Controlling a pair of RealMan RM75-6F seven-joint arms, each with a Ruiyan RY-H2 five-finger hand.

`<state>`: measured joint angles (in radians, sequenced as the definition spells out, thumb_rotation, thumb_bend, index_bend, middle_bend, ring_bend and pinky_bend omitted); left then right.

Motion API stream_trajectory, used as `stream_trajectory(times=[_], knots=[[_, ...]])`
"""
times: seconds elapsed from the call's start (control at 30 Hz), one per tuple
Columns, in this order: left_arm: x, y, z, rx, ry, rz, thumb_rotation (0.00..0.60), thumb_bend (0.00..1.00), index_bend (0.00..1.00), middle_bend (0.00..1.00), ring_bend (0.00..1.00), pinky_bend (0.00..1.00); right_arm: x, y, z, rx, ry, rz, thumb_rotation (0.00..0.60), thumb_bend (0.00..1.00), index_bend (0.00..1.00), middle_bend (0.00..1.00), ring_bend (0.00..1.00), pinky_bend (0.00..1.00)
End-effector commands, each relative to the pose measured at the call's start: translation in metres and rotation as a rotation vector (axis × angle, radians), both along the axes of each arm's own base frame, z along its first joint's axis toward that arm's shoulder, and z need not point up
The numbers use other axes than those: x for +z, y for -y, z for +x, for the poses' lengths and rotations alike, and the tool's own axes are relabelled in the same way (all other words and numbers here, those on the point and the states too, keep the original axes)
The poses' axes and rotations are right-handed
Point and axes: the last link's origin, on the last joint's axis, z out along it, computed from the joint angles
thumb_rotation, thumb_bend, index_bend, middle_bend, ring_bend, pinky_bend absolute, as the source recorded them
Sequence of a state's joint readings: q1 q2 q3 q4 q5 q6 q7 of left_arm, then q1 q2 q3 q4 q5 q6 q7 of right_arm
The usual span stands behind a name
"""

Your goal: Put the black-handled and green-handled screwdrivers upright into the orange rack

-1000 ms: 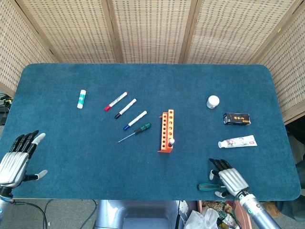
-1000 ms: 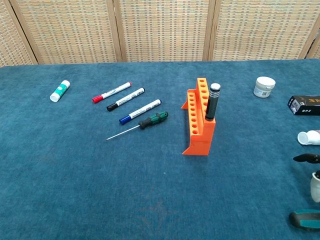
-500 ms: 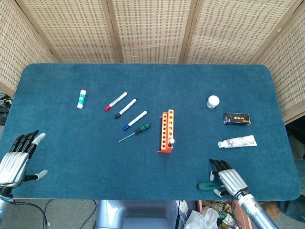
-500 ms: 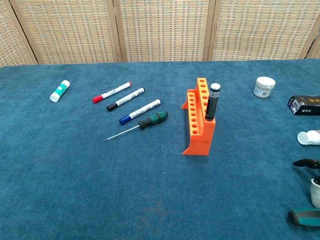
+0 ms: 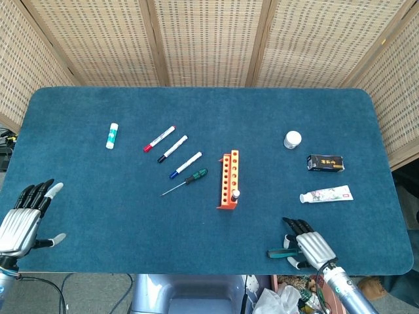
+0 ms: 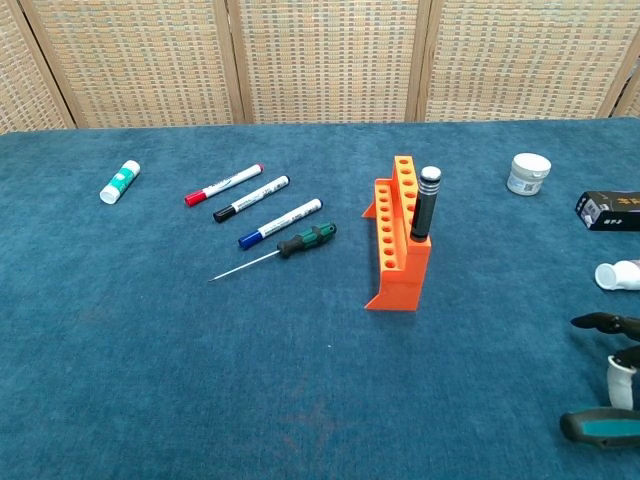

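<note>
The orange rack (image 5: 228,179) (image 6: 398,245) stands mid-table. A black-handled screwdriver (image 5: 235,194) (image 6: 426,205) stands upright in one of its near-end holes. To the rack's left, the green-handled screwdriver (image 5: 186,181) (image 6: 305,240) lies flat on the cloth with its thin shaft pointing toward the near left. My left hand (image 5: 19,222) hovers open at the near left corner, far from both tools. My right hand (image 5: 305,248) (image 6: 618,378) is at the near edge, right of the rack, with fingers closing around another green-handled tool.
Red (image 5: 159,139), black (image 5: 172,148) and blue (image 5: 186,165) markers lie just beyond the green screwdriver. A glue stick (image 5: 112,135) lies far left. At right are a white jar (image 5: 292,139), a black box (image 5: 325,163) and a tube (image 5: 327,195). Wicker screens stand behind the table.
My right hand has slid a little to the left along the near edge. The left hand, the rack and both screwdrivers have stayed in place.
</note>
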<state>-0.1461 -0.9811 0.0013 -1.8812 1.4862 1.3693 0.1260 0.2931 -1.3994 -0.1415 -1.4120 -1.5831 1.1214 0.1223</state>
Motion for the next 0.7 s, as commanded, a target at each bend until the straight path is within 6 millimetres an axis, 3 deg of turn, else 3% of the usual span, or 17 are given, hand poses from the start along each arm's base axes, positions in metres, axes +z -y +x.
stream_trajectory(times=[0.03, 0.23, 0.47, 0.7], knots=[[0.0, 0.0, 0.0, 0.001, 0.002, 0.001, 0.6, 0.0, 0.0, 0.0, 0.0, 0.0, 0.003, 0.001, 0.005, -0.003, 0.043, -0.015, 0.6, 0.42, 0.59, 0.0, 0.0, 0.02], [0.001, 0.0, 0.0, 0.001, 0.005, 0.001, 0.6, 0.0, 0.0, 0.0, 0.0, 0.0, 0.026, 0.014, 0.027, -0.062, 0.235, -0.065, 0.6, 0.42, 0.6, 0.0, 0.0, 0.02], [0.002, 0.0, 0.0, 0.002, 0.007, 0.004, 0.6, 0.0, 0.0, 0.0, 0.0, 0.0, 0.095, 0.068, 0.065, -0.125, 0.577, -0.259, 0.6, 0.43, 0.61, 0.0, 0.0, 0.02], [0.001, 0.0, 0.0, 0.002, 0.003, 0.0, 0.6, 0.0, 0.0, 0.0, 0.0, 0.0, 0.118, 0.103, 0.082, -0.197, 0.797, -0.299, 0.6, 0.43, 0.63, 0.01, 0.0, 0.02]])
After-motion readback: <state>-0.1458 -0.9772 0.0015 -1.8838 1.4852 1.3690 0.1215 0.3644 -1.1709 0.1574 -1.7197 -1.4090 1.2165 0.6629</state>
